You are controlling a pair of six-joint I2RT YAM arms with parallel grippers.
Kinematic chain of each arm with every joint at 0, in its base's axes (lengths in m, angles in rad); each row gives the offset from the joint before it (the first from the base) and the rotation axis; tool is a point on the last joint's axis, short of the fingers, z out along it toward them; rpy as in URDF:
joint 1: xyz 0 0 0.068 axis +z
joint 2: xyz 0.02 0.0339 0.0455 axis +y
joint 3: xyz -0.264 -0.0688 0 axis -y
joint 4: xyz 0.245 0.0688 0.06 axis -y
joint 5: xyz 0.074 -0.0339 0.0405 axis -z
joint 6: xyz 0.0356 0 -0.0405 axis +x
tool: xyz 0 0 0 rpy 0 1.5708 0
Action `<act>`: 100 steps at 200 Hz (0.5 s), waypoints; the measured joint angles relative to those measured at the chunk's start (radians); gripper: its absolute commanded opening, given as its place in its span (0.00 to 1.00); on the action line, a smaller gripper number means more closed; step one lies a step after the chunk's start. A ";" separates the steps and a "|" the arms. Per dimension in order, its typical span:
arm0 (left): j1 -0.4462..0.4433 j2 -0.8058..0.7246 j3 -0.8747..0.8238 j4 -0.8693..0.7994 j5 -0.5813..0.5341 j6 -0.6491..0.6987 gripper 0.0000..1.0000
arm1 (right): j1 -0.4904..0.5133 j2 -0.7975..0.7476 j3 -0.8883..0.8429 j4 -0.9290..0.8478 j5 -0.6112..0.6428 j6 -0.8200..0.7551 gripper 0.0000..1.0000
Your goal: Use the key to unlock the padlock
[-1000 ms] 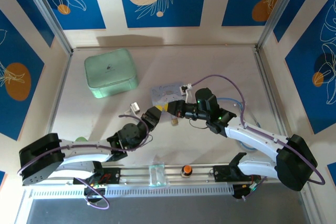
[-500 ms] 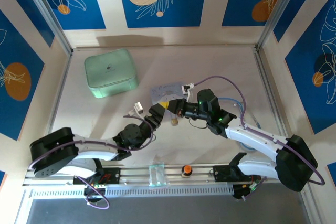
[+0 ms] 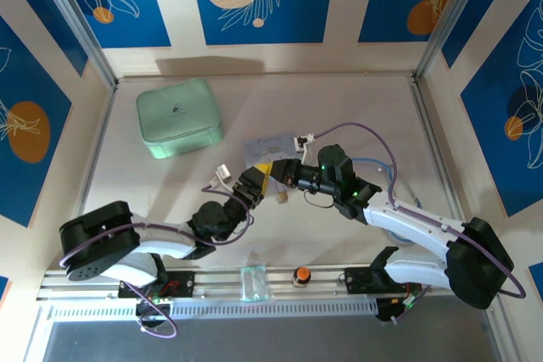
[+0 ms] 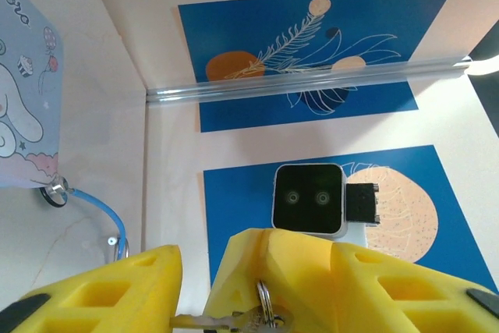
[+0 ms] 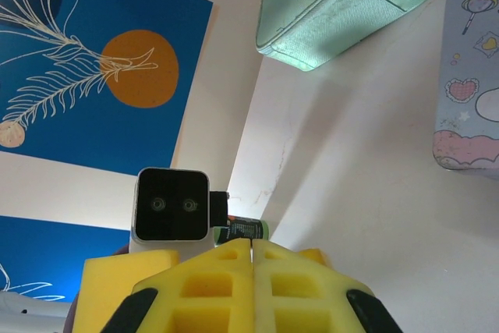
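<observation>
Left gripper (image 3: 253, 182) is reaching further fwd, grip unclear; we're easing it toward key (image 4: 199, 322) at clenched right gripper (image 5: 251, 249), keeping square.

top: high behind, down onto table (image 3: 356, 116) | wrists: high, close, facing each other | shared: cartoon box (image 4: 23, 99)

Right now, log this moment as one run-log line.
left gripper: jaws apart, key in the gap | right gripper: shut, fingertips together | grippers: tip to tip beside cartoon box
</observation>
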 measured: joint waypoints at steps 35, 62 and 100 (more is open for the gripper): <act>-0.001 0.000 -0.002 0.011 0.002 -0.008 0.35 | 0.003 -0.002 -0.012 -0.005 0.001 0.000 0.00; -0.001 0.001 -0.003 0.014 0.004 -0.015 0.34 | 0.003 -0.011 -0.012 -0.013 0.001 -0.001 0.00; -0.001 0.001 -0.007 0.014 0.003 -0.022 0.18 | 0.002 -0.024 -0.012 -0.033 0.009 -0.008 0.00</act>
